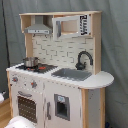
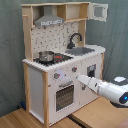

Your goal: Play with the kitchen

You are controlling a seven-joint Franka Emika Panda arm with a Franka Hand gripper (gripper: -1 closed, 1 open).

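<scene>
In the second exterior view the kitchen (image 2: 60, 60) is standing on the wooden floor (image 2: 30, 119), filling the second exterior view's left and centre; a small metal pot (image 2: 46, 56) is sitting on its stovetop, the black faucet (image 2: 75, 39) arching over the grey sink (image 2: 82, 50). From the second exterior view's right the gripper (image 2: 80, 78) is reaching toward the front beside the oven door (image 2: 64, 96); whether its tip is open, I cannot tell

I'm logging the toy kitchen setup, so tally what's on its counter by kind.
Pot on the stovetop: 1
Black faucet: 1
Grey sink: 1
Total: 3
</scene>
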